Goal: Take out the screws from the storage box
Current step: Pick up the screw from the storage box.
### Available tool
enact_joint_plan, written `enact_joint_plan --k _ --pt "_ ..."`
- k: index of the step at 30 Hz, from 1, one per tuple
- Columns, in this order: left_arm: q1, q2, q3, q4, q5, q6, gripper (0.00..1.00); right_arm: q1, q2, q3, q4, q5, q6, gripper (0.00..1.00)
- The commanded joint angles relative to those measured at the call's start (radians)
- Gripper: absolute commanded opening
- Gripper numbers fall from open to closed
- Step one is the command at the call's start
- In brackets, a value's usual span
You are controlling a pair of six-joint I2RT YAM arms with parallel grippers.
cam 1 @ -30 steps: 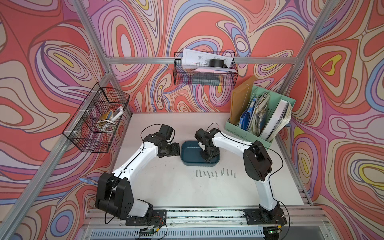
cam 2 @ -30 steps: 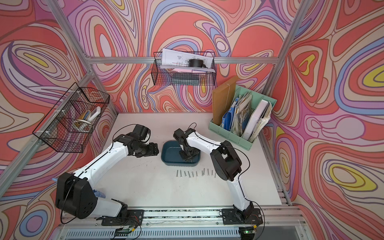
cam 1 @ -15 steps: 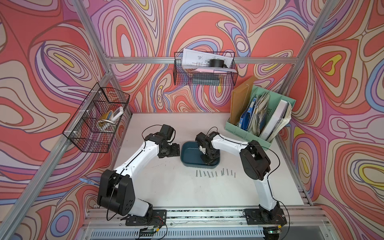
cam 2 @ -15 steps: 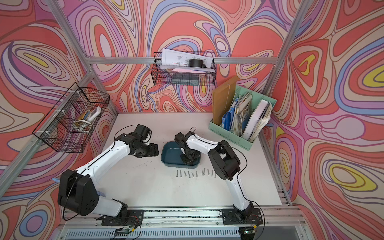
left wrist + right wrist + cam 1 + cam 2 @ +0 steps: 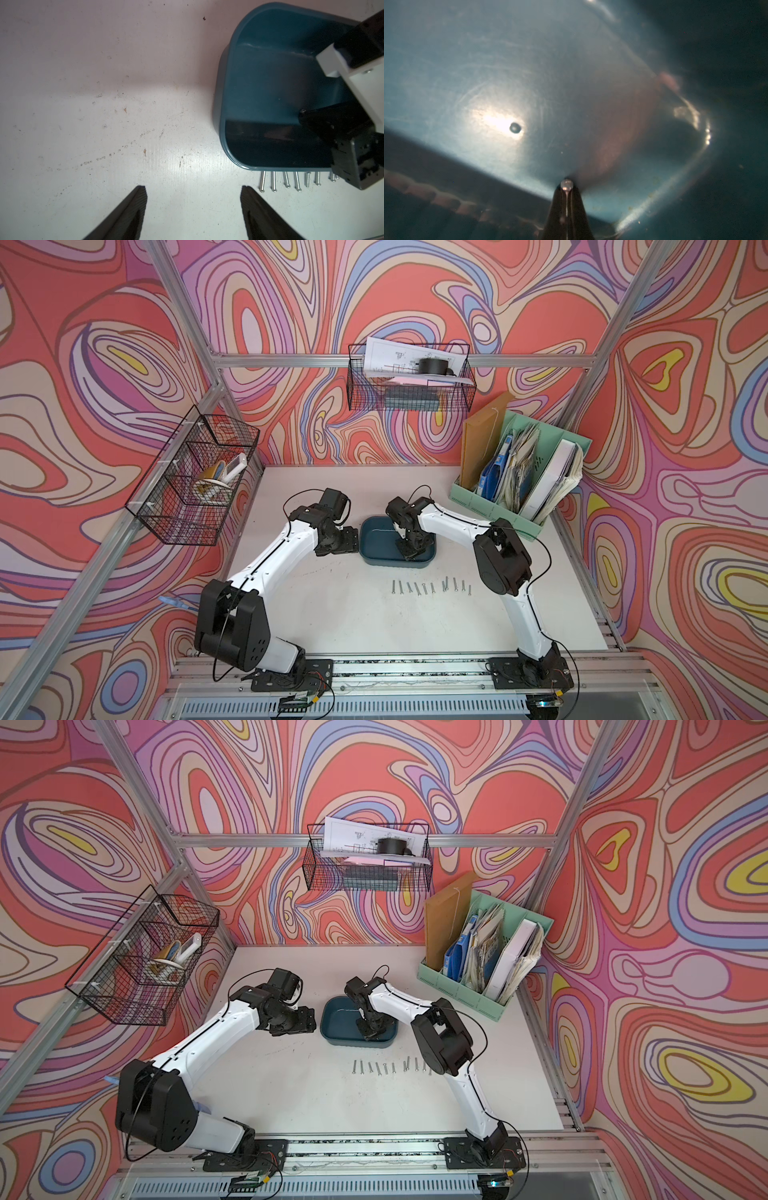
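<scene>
Steel screw [image 5: 566,184] thin, light, slippery: I'm pinching its shank, head poking out, right tool [image 5: 409,552] clamped tight inside storage box [image 5: 374,533]; left tool [image 5: 193,188] hanging wide, empty.

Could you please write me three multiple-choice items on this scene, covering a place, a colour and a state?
1. The row of thin silver metal screws lies: A) in a wire basket; B) on the white table; C) in the file organiser.
2. The shallow plastic tray is: A) red; B) yellow; C) dark teal-blue.
3. The right gripper is: A) shut on a screw; B) wide open; C) holding paper.
Answers: B, they rest on bare tabletop; C, seen in both top views; A, its wrist view shows the head pinched.
</scene>
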Motion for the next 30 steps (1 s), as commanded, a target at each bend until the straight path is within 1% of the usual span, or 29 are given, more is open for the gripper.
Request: enact_joint_plan --k 1,7,12,20,25,30 --pt "0.008 -0.003 0.024 -0.023 -0.014 0.017 0.77 -0.021 0.005 0.014 0.016 0.032 0.024 0.0" --pt "0.007 -0.008 0.02 -0.017 -0.01 0.014 0.77 -0.021 -0.065 0.032 0.01 0.047 0.027 0.0" --pt "0.007 -0.013 0.015 -0.013 -0.01 0.009 0.77 -0.026 -0.091 0.028 0.015 0.07 0.049 0.0" --pt "0.007 -0.022 0.011 -0.01 -0.014 0.009 0.77 -0.064 -0.122 0.028 0.047 0.04 0.102 0.0" --pt "0.007 -0.016 0.017 -0.01 -0.016 0.016 0.77 -0.065 -0.129 0.027 0.022 0.044 0.105 0.0" --pt "0.008 -0.012 0.009 0.009 -0.01 0.013 0.77 -0.065 -0.178 0.008 0.012 0.044 0.129 0.0"
